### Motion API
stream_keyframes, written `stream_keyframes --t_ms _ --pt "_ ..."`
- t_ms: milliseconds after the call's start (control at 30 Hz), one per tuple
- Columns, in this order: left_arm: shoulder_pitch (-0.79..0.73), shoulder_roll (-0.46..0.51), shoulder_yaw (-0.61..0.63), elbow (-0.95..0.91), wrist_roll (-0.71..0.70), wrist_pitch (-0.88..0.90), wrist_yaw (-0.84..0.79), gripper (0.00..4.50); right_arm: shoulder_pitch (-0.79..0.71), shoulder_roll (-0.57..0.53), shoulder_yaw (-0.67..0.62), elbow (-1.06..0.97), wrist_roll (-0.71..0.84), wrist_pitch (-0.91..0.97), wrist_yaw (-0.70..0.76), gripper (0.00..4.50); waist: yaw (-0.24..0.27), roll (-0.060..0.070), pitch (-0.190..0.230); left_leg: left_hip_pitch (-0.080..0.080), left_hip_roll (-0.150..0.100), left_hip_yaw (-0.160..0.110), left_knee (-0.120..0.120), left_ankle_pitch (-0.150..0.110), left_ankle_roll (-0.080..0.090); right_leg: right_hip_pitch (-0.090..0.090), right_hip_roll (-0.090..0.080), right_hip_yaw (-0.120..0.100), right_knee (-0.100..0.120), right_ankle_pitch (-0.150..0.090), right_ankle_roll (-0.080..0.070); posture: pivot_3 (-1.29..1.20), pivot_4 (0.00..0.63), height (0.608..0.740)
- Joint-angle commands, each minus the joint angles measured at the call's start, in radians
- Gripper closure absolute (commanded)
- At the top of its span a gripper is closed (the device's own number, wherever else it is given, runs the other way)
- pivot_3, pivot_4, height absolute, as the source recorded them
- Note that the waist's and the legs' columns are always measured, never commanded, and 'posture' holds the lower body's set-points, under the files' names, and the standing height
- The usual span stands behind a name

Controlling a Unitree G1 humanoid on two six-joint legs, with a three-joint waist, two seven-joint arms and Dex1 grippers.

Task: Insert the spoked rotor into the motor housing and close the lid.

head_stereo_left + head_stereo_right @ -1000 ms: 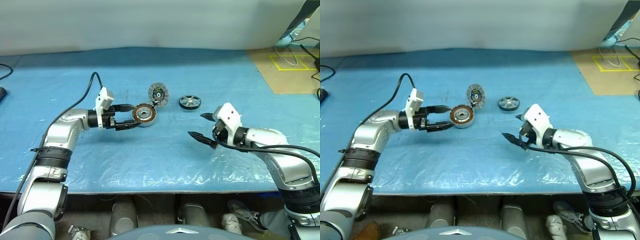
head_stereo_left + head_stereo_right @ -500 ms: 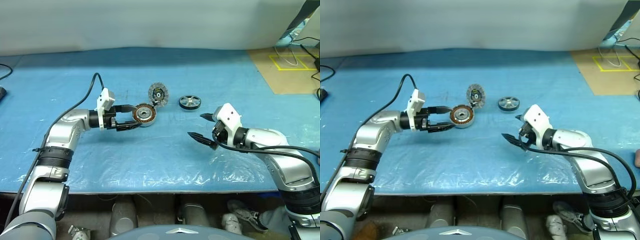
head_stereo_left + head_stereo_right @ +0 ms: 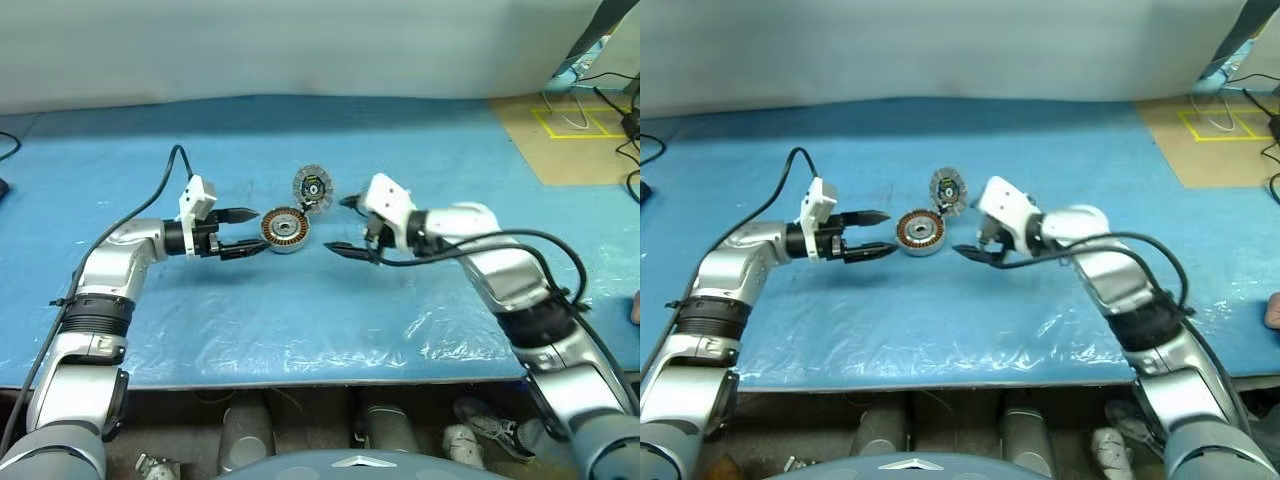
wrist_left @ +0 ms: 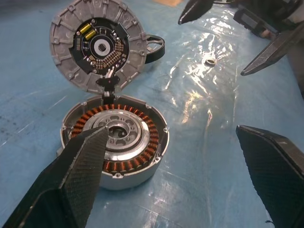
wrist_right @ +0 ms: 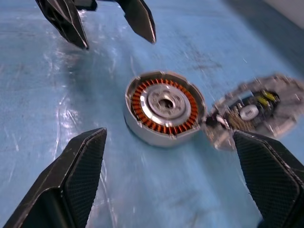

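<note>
The motor housing [image 3: 284, 229] lies open on the blue sheet, its copper windings and silver hub showing. Its lid [image 3: 314, 187] stands tilted up at the housing's far rim, black centre facing me. My left gripper [image 3: 256, 231] is open just left of the housing, fingertips short of its wall. My right gripper [image 3: 337, 226] is open just right of the housing, pointing at it with nothing between its fingers. In the head views the spoked rotor is hidden behind the right hand. In the left wrist view a dark-rimmed edge [image 4: 156, 43] peeks out behind the lid [image 4: 97, 45].
The table is covered by a blue sheet [image 3: 300, 320] with crinkled clear plastic near its front edge. A brown board with yellow tape [image 3: 575, 140] lies at the back right. A tiny ring [image 4: 208, 61] rests on the sheet right of the housing.
My right arm has swung left and forward, from the right side of the table up to the housing, and now covers the rotor. The left gripper has stayed open beside the housing.
</note>
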Motion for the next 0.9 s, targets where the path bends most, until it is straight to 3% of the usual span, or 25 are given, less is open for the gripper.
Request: stream_keyframes --t_ms 33,200,467,667,900 --pt "0.052 0.023 0.046 -0.091 -0.02 0.01 0.031 0.0 -0.121 0.079 0.083 0.16 -0.055 -0.126 0.097 0.03 0.001 0.0 0.0 -0.001 0.0 0.0 0.0 0.0 0.0 0.0 0.0 0.0 0.0 0.0 0.0 0.0 0.15 0.74" --pt "0.148 0.023 0.081 -0.189 -0.039 0.03 0.09 0.0 -0.272 0.195 0.177 0.444 -0.148 -0.297 0.21 0.03 0.001 0.0 0.0 -0.003 0.001 0.0 -0.001 0.0 0.0 -0.002 0.0 -0.003 0.001 -0.001 -0.001 0.0 0.15 0.74" --pt "0.225 -0.009 0.088 -0.284 -0.051 0.038 0.161 0.0 -0.423 0.295 0.211 0.894 -0.304 -0.568 0.248 0.03 0.001 0.0 0.0 -0.007 0.007 -0.001 0.004 0.0 0.0 -0.002 -0.001 -0.015 0.002 -0.001 -0.007 0.0 0.15 0.74" --pt "0.256 -0.012 0.097 -0.313 -0.064 0.044 0.181 0.0 -0.464 0.327 0.177 1.002 -0.342 -0.663 0.279 0.03 -0.005 0.0 0.0 -0.007 0.011 -0.001 0.004 0.0 0.0 -0.002 0.002 -0.017 0.003 -0.002 -0.011 0.0 0.15 0.74" --pt "0.237 -0.013 0.089 -0.301 -0.064 0.043 0.187 0.0 -0.46 0.399 0.187 1.13 -0.434 -0.703 0.174 0.03 -0.021 0.0 0.0 -0.007 0.012 -0.001 0.004 0.0 0.0 -0.002 0.002 -0.017 0.003 -0.003 -0.011 0.0 0.15 0.74"
